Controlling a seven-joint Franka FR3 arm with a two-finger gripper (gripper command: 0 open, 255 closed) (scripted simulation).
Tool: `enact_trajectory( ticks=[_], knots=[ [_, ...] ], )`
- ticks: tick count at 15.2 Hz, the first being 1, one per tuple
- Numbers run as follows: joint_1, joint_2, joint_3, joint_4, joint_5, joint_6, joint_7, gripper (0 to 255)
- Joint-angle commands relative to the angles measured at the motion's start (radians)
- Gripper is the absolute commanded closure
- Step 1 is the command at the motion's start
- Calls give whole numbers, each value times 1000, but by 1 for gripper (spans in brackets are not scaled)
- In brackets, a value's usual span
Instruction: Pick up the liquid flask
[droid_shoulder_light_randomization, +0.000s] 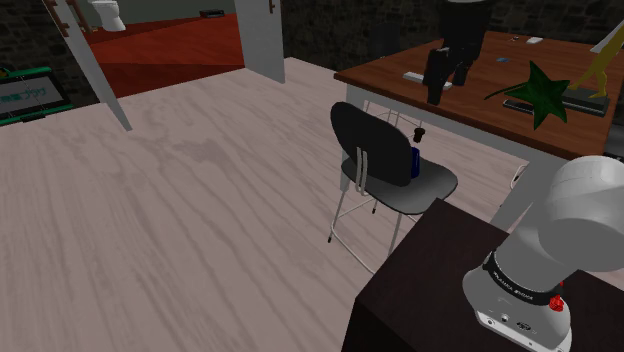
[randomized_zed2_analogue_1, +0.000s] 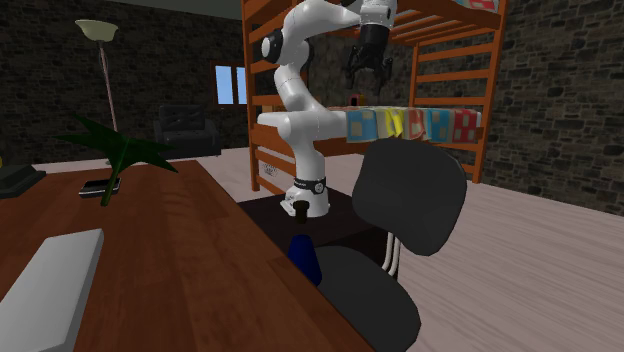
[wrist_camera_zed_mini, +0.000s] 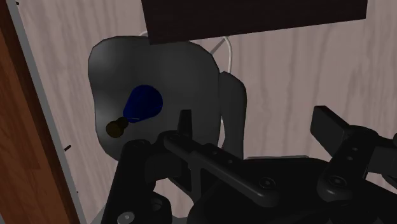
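While the gripper (randomized_zed2_analogue_1: 368, 78) hangs high in the upper centre of the second exterior view, its two fingers stand wide apart with nothing between them. It points down, well above the chair (randomized_zed2_analogue_1: 410, 195). Shoulder view: gripper (droid_shoulder_light_randomization: 450, 80) at the top edge, right of centre, black against the brown wooden desk (droid_shoulder_light_randomization: 470, 100) behind it. Wrist view: gripper (wrist_camera_zed_mini: 257, 124) looks down on the chair (wrist_camera_zed_mini: 114, 70). The backrest shows between the fingers, far below, not touched.

Flask (wrist_camera_zed_mini: 142, 104): blue body, dark stopper, standing on the dark grey chair seat, on the part nearer the desk (wrist_camera_zed_mini: 19, 127). It sits off to the side of the finger nearer the desk, not between the fingers, and well apart from both. Shoulder view puts the flask (droid_shoulder_light_randomization: 415, 166) right of centre, upright, stopper up, just right of the backrest. Second exterior view: flask (randomized_zed2_analogue_1: 303, 256) lower centre, partly hidden by the desk (randomized_zed2_analogue_1: 150, 250) edge.

White arm (randomized_zed2_analogue_1: 295, 110) rises from the dark stand (droid_shoulder_light_randomization: 430, 270), lower right of the shoulder view. On the desk: green spiky plant (droid_shoulder_light_randomization: 545, 92) and a flat grey slab (randomized_zed2_analogue_1: 50, 285). Pale wood-grain floor (droid_shoulder_light_randomization: 180, 200) under the chair. Orange bunk bed (randomized_zed2_analogue_1: 450, 60) behind the arm, floor lamp (randomized_zed2_analogue_1: 97, 30) upper left of the second exterior view.
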Motion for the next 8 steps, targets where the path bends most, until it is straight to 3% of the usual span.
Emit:
enact_trajectory(
  ticks=[1, 8],
  knots=[
    [0, 0, 0, 0, 0, 0, 0, 0],
    [-39, 54, -123, -117, -96, 195, -114, 0]
  ],
)
